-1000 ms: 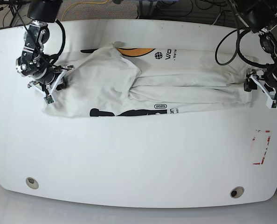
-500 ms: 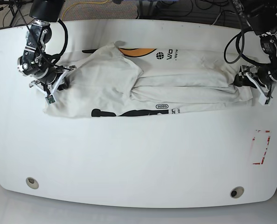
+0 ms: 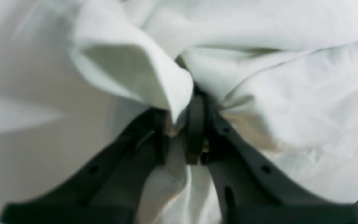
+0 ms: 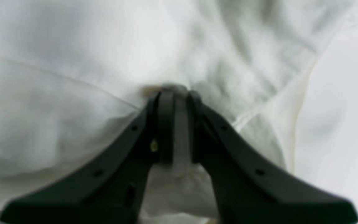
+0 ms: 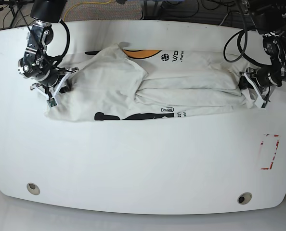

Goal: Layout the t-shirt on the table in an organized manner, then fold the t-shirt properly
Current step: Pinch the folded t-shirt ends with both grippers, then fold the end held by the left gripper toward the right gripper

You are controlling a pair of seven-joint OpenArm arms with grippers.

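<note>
The left gripper (image 3: 179, 137), jaws nearly closed, pinches a fold of the t-shirt (image 5: 148, 86) at one end. The right gripper (image 4: 176, 124) is clamped on cloth at the other end. The shirt lies bunched lengthwise across the far half of the table (image 5: 143, 163), lettering partly hidden. This looks like the spreading step; next, both arms probably need to pull apart and flatten it.
</note>
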